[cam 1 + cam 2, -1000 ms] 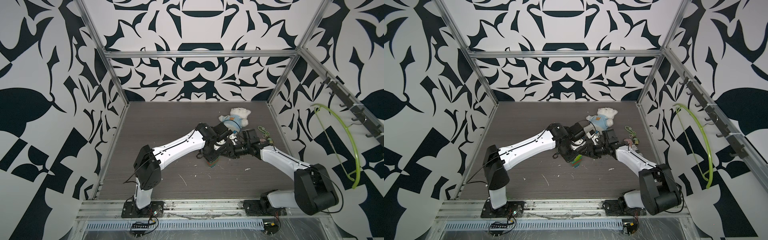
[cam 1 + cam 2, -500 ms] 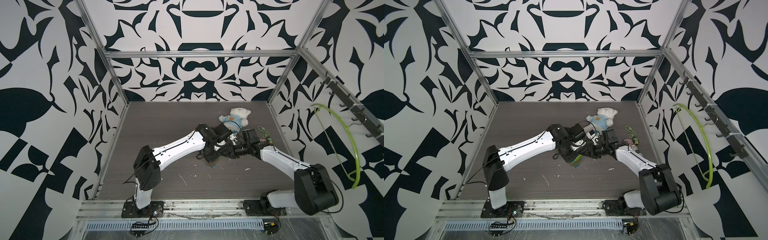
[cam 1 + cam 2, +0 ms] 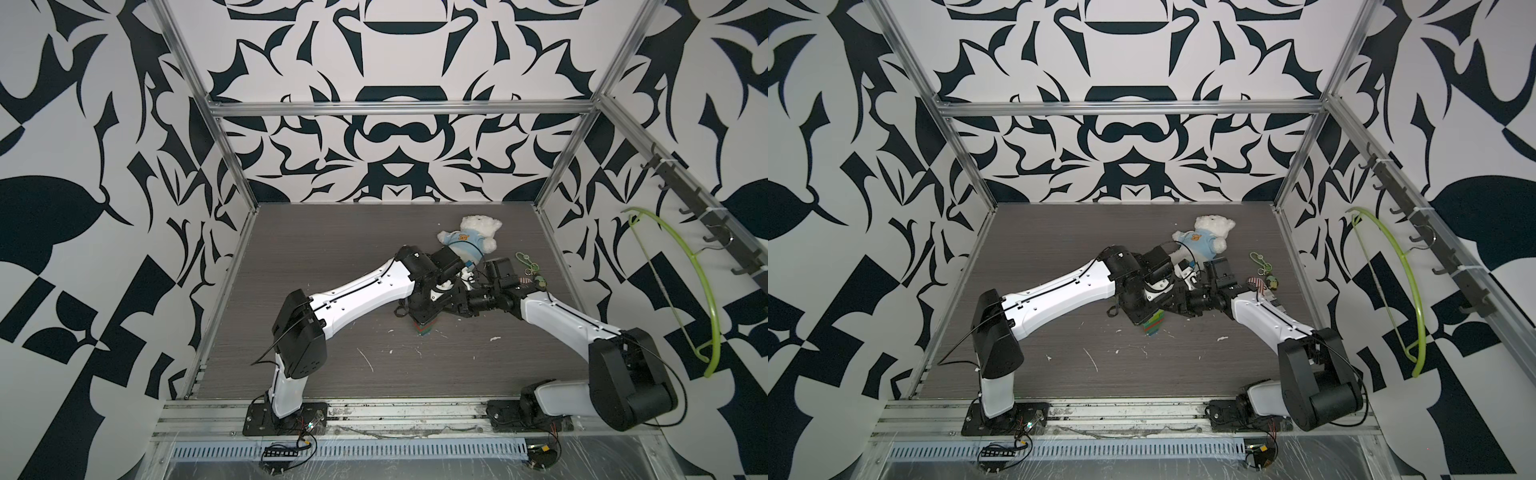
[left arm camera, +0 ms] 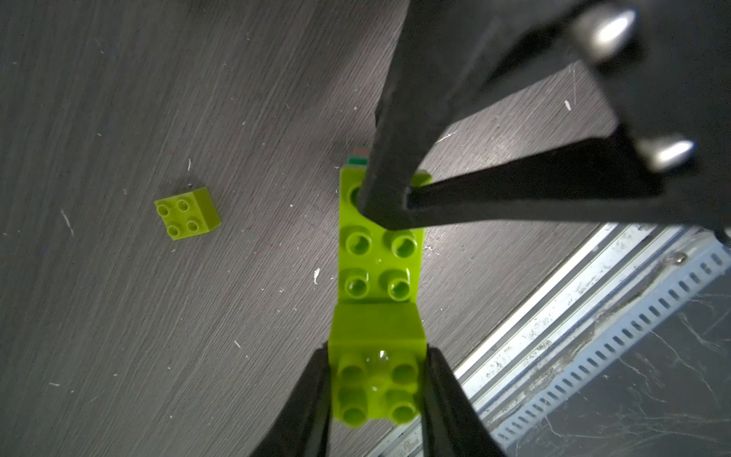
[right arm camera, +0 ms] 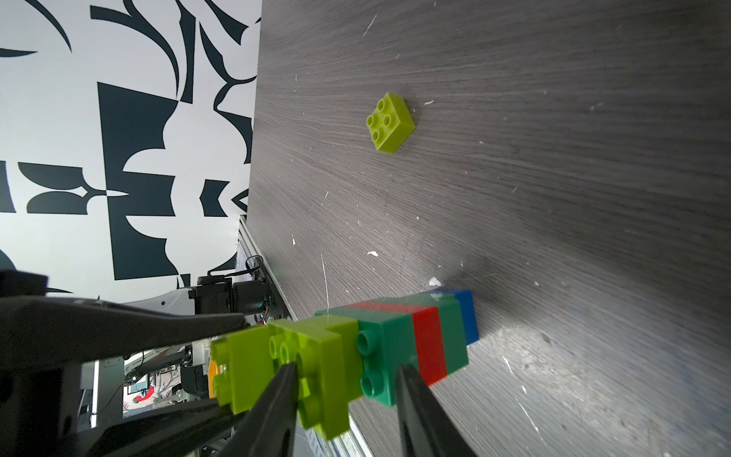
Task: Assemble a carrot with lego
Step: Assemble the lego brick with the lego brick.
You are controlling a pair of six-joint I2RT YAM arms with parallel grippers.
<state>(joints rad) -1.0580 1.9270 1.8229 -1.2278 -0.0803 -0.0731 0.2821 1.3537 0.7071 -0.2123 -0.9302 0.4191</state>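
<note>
Carrot stands upright on table in both top views, half hidden under both wrists, teddy bear behind. Left wrist: left gripper clamps its lime top brick; loose lime brick aside. Right wrist: right gripper straddles the green layers, grip unclear.

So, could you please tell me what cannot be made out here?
Both top views: the arms' wrists cover most of the tapering plastic brick stack.
Left wrist view: the topmost lime-green brick, clamped in the left pincer, and the oblong lime-green brick under it hide lower layers.
Right wrist view: unclear whether the right pincer grips or merely touches the stack.
Loose lime-green square brick: not findable in the top views, probably behind an arm.
</note>
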